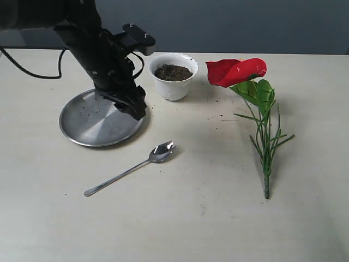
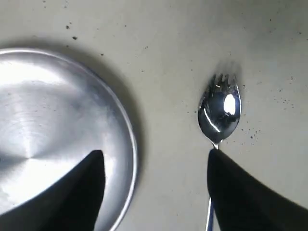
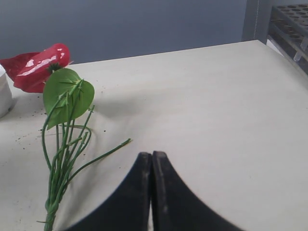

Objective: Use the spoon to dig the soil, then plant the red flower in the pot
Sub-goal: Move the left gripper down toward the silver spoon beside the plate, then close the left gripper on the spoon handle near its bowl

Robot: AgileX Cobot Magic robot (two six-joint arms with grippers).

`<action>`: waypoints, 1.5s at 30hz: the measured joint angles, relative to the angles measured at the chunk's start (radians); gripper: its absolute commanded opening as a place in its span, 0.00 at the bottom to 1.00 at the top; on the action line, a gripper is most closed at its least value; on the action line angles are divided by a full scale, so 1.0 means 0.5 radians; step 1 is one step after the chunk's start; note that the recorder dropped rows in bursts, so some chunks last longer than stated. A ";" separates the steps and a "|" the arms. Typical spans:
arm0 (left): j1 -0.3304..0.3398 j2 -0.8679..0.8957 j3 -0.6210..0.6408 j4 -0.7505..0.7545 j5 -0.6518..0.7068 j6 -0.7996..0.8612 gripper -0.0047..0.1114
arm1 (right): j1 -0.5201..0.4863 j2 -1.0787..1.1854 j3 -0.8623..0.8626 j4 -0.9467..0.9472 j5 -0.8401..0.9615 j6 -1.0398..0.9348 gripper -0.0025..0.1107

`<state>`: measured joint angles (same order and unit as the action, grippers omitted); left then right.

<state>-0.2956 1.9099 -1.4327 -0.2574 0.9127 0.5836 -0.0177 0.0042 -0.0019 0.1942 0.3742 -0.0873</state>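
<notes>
The silver spoon (image 1: 136, 166) lies flat on the table, its bowl (image 2: 220, 113) pointing toward the pot. The white pot (image 1: 173, 82) holds dark soil (image 1: 173, 72). To the right lies the red flower (image 1: 237, 71) with its green stem (image 1: 266, 158) flat on the table. My left gripper (image 1: 133, 108) hangs open above the plate's edge; one finger (image 2: 89, 192) is over the plate and the other finger (image 2: 238, 192) covers the spoon's handle, nothing between them. My right gripper (image 3: 152, 158) is shut and empty beside the flower's stem (image 3: 60, 163). The bloom (image 3: 41, 65) lies farther off.
A round steel plate (image 1: 82, 123) with a few soil crumbs sits left of the pot, and its rim (image 2: 130, 144) runs under the left gripper. Soil specks dot the table near the pot. A dark rack (image 3: 291, 24) stands past the table's far corner.
</notes>
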 measured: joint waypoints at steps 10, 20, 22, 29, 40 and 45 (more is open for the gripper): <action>0.000 0.216 0.000 -0.159 0.021 0.000 0.54 | 0.000 0.000 0.000 0.000 0.000 0.000 0.02; -0.286 0.238 0.000 0.009 0.147 -0.077 0.50 | 0.000 0.000 0.000 0.000 0.000 0.000 0.02; -0.323 0.238 0.000 0.123 0.175 -0.235 0.51 | 0.000 0.000 0.000 0.000 0.000 0.000 0.02; -0.324 0.238 0.000 0.163 0.193 -0.468 0.55 | 0.000 0.000 0.000 0.000 0.000 0.000 0.02; -0.324 0.238 0.176 0.264 0.193 -0.502 0.55 | 0.000 0.000 0.000 0.000 0.000 0.000 0.02; -0.324 0.238 0.219 0.286 0.167 -0.502 0.55 | 0.000 0.000 0.000 0.000 0.000 0.000 0.02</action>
<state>-0.4575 2.0289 -1.3234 -0.1143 0.9961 0.3328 -0.0177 0.0042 -0.0019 0.1942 0.3742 -0.0873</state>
